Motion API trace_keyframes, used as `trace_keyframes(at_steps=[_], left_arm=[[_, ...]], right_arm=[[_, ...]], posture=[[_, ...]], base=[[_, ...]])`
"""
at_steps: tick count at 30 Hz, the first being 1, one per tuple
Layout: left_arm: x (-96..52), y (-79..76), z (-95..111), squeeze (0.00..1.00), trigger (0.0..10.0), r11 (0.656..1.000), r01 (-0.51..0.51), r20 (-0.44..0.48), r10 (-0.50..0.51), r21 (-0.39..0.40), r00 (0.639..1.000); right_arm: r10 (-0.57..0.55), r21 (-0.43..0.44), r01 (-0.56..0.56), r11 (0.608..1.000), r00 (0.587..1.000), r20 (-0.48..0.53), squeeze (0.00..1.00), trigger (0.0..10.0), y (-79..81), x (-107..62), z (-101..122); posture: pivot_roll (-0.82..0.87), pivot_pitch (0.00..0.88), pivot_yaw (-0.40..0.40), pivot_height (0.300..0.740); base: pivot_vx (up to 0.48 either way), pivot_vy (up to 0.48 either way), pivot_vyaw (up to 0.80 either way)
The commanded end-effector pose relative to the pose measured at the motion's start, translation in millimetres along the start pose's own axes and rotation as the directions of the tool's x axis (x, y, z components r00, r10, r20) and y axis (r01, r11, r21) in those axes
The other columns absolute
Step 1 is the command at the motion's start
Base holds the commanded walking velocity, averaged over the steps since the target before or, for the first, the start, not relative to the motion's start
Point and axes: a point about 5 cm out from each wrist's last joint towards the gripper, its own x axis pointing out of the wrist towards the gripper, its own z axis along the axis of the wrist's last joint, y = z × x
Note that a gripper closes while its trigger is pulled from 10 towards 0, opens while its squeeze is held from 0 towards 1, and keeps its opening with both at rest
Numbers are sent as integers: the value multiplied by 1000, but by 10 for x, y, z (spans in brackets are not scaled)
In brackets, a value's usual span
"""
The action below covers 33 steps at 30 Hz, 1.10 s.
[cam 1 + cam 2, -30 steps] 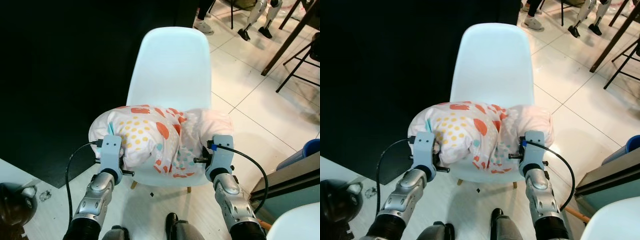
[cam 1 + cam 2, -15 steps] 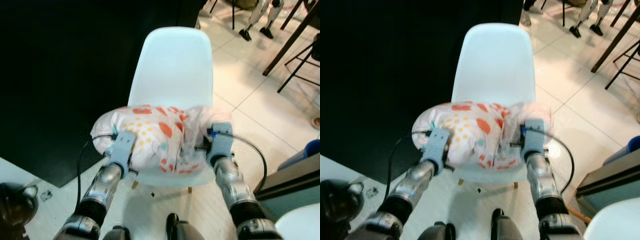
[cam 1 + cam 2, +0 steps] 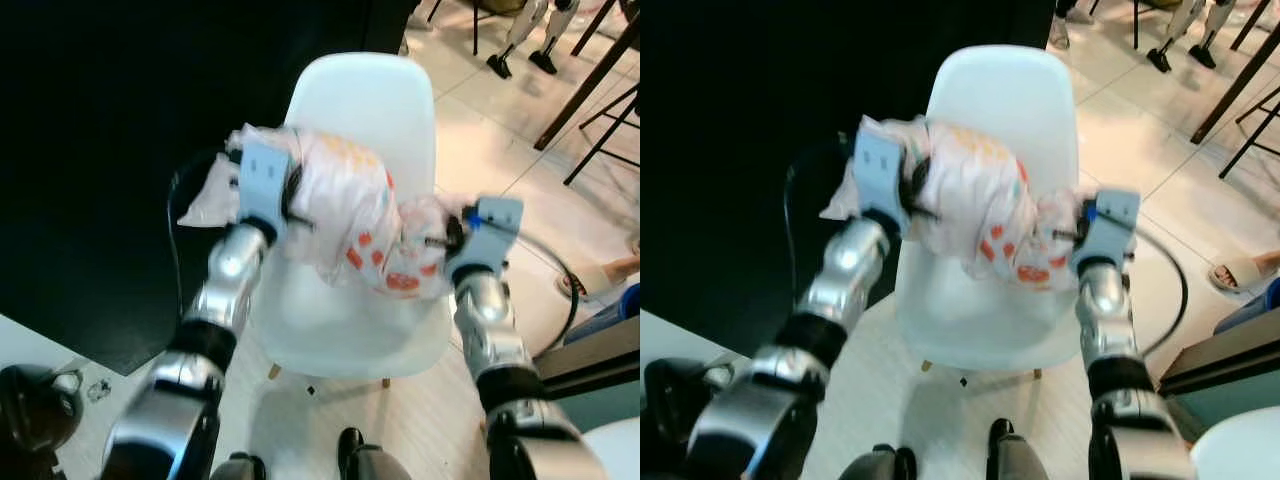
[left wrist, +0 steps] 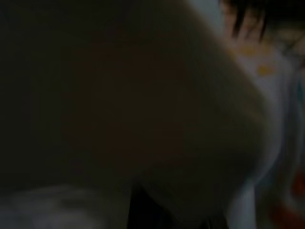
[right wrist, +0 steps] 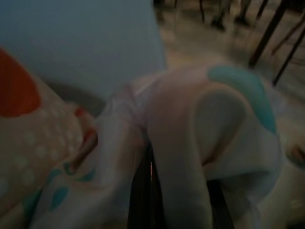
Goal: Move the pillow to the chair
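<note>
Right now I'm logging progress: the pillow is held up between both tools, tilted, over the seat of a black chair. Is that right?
Not quite: the chair is white, not black, as the left eye view shows. The rest stands: the pillow is held up, tilted, between the left tool and the right tool, over the seat.

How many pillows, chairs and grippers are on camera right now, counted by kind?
Pillow: 1
White chairs: 2
Grippers: 2, left gripper and right gripper, both gripping the pillow
Total: 5
</note>
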Motion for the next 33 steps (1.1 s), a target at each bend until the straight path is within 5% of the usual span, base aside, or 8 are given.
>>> trace_keyframes(at_steps=[1, 2, 6, 7, 10, 18, 33], left_arm=[[-234, -246, -456, 0, 10000, 993, 114, -212, -106, 23, 971], [-455, -328, -753, 0, 10000, 987, 147, -363, -116, 61, 925], [-609, -336, -911, 0, 10000, 994, 102, -427, -80, 29, 901], [-742, -277, -1042, 0, 10000, 999, 39, -493, -17, 34, 870], [-825, -213, -1110, 0, 10000, 996, 35, -534, 16, 84, 845], [-781, -32, -1033, 0, 10000, 994, -48, -505, 91, 97, 858], [-750, 125, -981, 0, 10000, 988, -96, -495, 144, 122, 857]], right_arm=[[24, -39, -25, 999, 999, -46, 0, 10000, 49, -125, -195], [41, -81, -50, 995, 993, -108, 0, 10000, 59, -221, -357], [51, -92, -67, 993, 985, -167, 0, 10000, 65, -300, -489], [62, -95, -85, 992, 972, -227, 0, 10000, 75, -369, -609], [67, -65, -87, 994, 962, -263, 0, 10000, 86, -411, -676], [117, 52, -106, 993, 949, -294, 0, 10000, 168, -440, -717], [132, 27, -131, 991, 935, -330, 0, 10000, 279, -419, -727]], posture=[[-40, 234, 20, 740], [-40, 234, 20, 740], [-40, 231, 16, 740], [-44, 225, 10, 740], [-46, 219, 6, 740], [-50, 203, 0, 725], [-46, 221, -12, 676]], base=[[0, 0, 0], [0, 0, 0], [0, 0, 0], [0, 0, 0], [0, 0, 0], [0, 0, 0], [0, 0, 0]])
